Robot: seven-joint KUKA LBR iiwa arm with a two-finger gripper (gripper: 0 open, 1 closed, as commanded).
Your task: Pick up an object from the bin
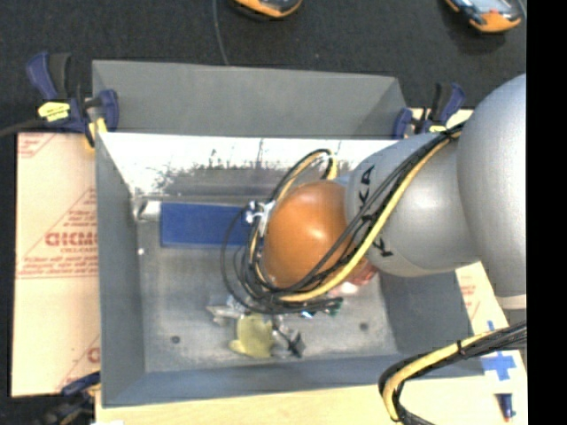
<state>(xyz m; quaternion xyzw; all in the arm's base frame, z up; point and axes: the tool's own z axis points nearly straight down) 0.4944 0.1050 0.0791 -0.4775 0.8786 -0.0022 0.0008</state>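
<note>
Where I reach in: my arm comes from the right over the grey bin (120, 273) and bends down toward its front middle
Wrist: the orange cover (301, 233) hangs above the bin floor, with black and yellow cables (244, 255) looped round it
Gripper: my gripper (261, 320) is low, just under the orange cover, at the floor near the front wall
Gripper state: apart or together, I cannot tell; the cover and cables hide most of it
Thing under me: a small pale yellow-green lump (252, 336) with soft edges lies on the floor at the front middle, right at my gripper; whether I touch it I cannot tell
Blue thing: a flat blue rectangular block (202, 224) lies at the back left of the floor, well apart from my gripper
Pink thing: a bit of something pink-red (361, 277) shows beneath my arm on the right side, mostly hidden
</note>
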